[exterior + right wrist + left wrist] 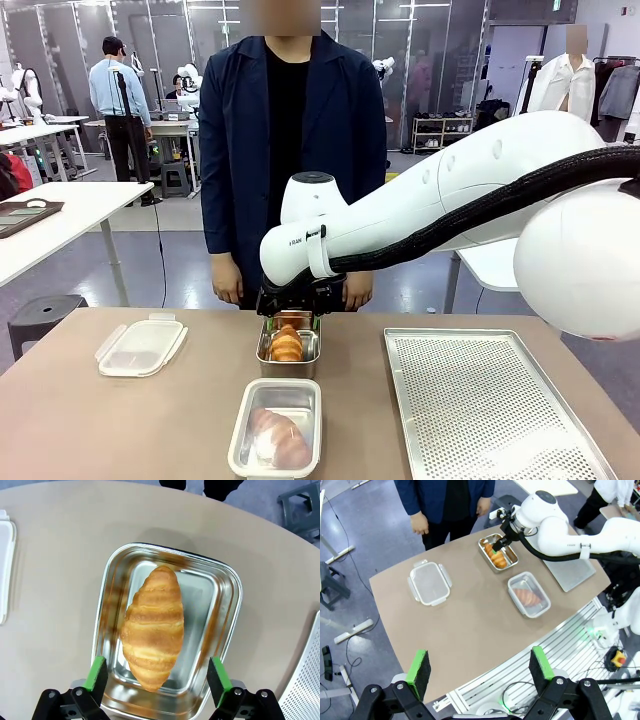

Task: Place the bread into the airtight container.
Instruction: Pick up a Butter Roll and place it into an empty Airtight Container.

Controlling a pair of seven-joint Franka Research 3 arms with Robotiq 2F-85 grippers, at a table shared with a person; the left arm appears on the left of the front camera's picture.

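A: What's the bench (150, 420) like?
B: Plain brown, in a lab room with grey floor. A perforated metal tray (490, 410) lies on its right side, a clear plastic lid (140, 346) to the left, and a person (288, 130) in a dark coat stands at the far edge.

A: And the bread?
B: One golden, ridged croissant (152, 627) lies in the far steel container (227, 615). Another croissant (280, 436) lies in the near container (240, 440).

A: The claws?
B: The right claw (156, 677) hangs over the far croissant, spread apart. The left claw (480, 667) is high above the bench, also apart.
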